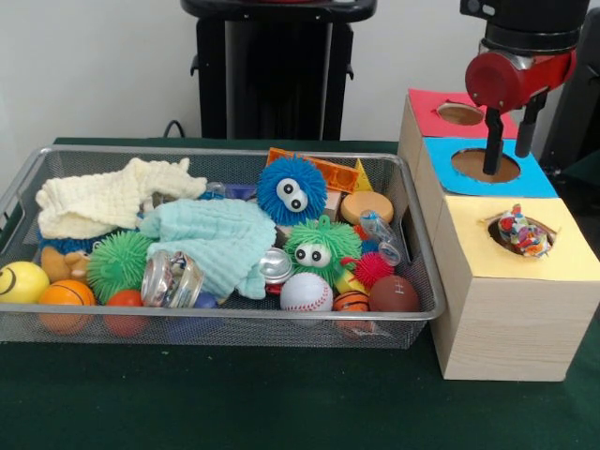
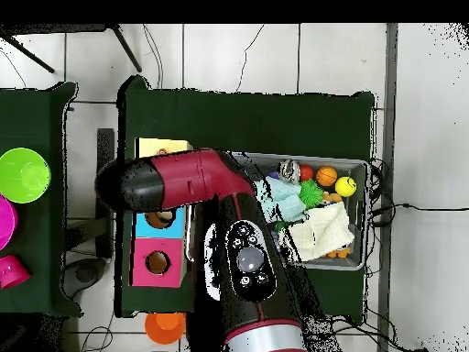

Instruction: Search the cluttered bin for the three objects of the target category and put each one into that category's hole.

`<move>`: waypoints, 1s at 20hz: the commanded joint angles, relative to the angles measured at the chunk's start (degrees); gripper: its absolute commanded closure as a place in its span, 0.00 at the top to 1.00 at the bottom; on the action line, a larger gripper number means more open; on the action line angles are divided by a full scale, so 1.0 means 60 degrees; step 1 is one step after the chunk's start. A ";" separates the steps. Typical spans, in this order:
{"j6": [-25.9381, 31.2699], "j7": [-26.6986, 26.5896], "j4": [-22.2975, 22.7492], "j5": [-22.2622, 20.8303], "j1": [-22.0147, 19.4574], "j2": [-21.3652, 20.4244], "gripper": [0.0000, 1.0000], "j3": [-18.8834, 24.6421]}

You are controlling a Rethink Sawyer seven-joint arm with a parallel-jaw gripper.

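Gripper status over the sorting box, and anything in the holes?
Gripper open, empty, fingers dipping at blue hole. Yellow hole holds a multicoloured item. Red hole looks empty. Wire bin full of clutter.

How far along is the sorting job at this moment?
Possibly done: one colourful object sits in the yellow hole. In hand: nothing; the gripper hangs open above the blue hole. Left: the wire bin remains full of clutter.

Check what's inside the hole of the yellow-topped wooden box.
A small multicoloured object sits in the hole of the yellow-topped wooden box, poking above the rim. Anything below it is hidden by the box walls.
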 commanded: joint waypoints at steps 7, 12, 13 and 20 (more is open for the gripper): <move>-0.1023 0.1354 0.0293 0.0235 -0.0467 0.0245 0.00 0.0337; -0.1661 0.1495 0.0505 0.0287 -0.0539 0.0195 0.00 0.0442; -0.1726 0.1494 0.0530 0.0315 -0.0565 0.0200 0.00 0.0476; -0.2209 0.1505 0.0540 0.0369 -0.0630 0.0281 0.00 0.0555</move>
